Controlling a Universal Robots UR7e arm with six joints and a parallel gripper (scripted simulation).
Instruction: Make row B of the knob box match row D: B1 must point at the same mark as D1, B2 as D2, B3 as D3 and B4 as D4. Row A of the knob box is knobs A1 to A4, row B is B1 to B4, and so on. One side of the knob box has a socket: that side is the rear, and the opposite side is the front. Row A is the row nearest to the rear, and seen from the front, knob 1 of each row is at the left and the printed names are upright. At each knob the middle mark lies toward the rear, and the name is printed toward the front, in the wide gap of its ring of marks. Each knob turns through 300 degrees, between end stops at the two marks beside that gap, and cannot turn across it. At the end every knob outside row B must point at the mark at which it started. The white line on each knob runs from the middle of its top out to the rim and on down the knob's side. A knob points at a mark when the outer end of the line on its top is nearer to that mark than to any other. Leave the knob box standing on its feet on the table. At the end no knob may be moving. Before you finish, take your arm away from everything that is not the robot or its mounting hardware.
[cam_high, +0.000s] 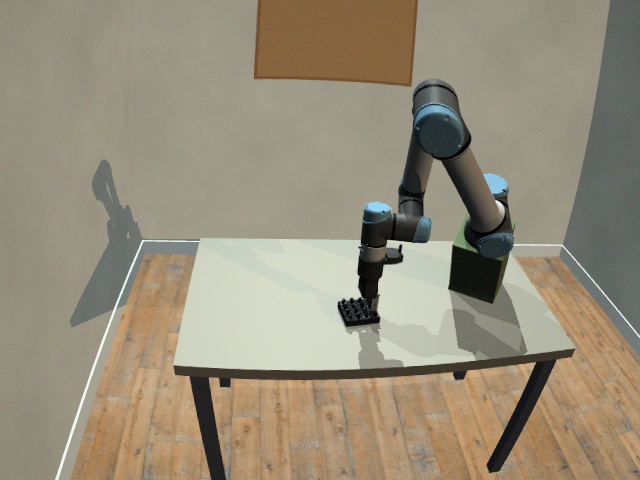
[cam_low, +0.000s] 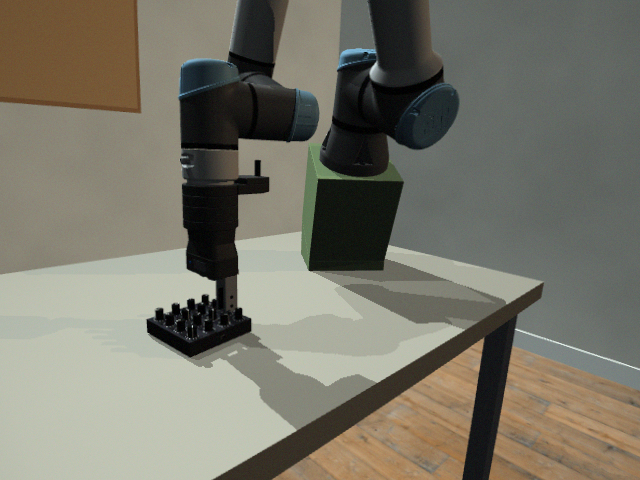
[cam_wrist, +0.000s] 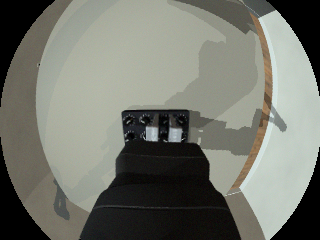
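The knob box (cam_high: 357, 312), a small flat black square case studded with rows of short black round knobs, stands on its feet on the pale grey-green tabletop (cam_high: 258, 310), near the middle and a little toward the front edge in the top view. The dark grey arm with blue joint caps reaches down from its dark green block pedestal (cam_low: 315, 206), which sits near the tabletop's far right corner, well apart from the box. Its wrist points straight down, and the black two-finger hand (cam_low: 227, 302) is lowered over the box's far right corner as the exterior view shows it. In the wrist view the two pale fingertips stand close together with a black knob (cam_wrist: 163, 122) between them, so the hand is narrowed and clamped on that knob; which row and number it is I cannot tell, since the printed names are too small to read. The white lines on the knobs are likewise too small to judge. The arm casts a long shadow across the tabletop toward the near edge.
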